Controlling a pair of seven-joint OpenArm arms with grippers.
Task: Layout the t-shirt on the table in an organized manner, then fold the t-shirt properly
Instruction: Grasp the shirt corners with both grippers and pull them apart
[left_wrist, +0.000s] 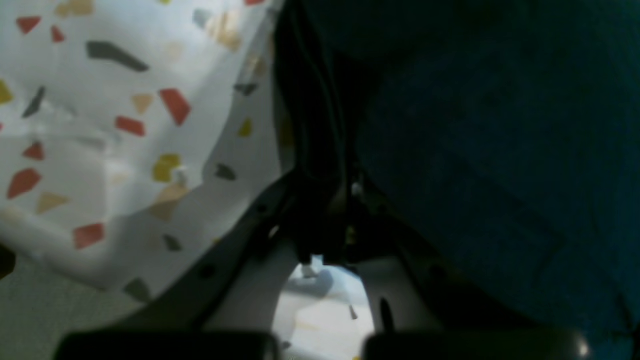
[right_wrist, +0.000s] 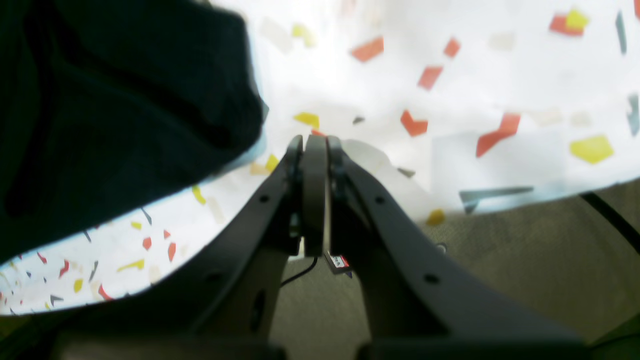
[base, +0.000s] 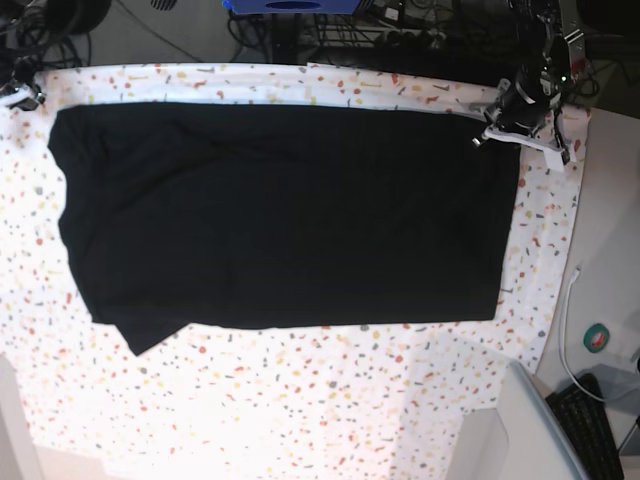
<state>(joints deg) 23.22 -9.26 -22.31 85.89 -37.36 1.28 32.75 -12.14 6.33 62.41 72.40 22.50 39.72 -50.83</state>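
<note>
We saw the t-shirt (base: 280, 215) spread flat on the surface (base: 300, 400), a broad black rectangle covering most of the far half in the base view. Its lower left corner stuck out in a small crooked flap; the other edges ran fairly straight. Speckled cloth was bare along the near side and in a strip to the right of the shirt.

Left gripper (base: 515, 125) sat at the shirt's far right corner in the base view. In the left wrist view the left gripper (left_wrist: 325, 200) had its jaws narrowed together with dark cloth bunched between them, so we read them as clamped on the shirt's edge; the black fabric (left_wrist: 490, 150) filled the right of that view and the speckled cloth (left_wrist: 125, 125) the left, lifted into a fold.

Right gripper (right_wrist: 315, 150) showed in the right wrist view with its jaws pressed fully together and nothing between them, tips over the speckled cloth near its edge. The shirt (right_wrist: 115, 110) lay just to the left of the jaws there, not touching. In the base view the right arm was barely visible at the far left corner.

A white cable (base: 568, 330) and a keyboard (base: 585, 425) lay on the grey side surface to the right.
</note>
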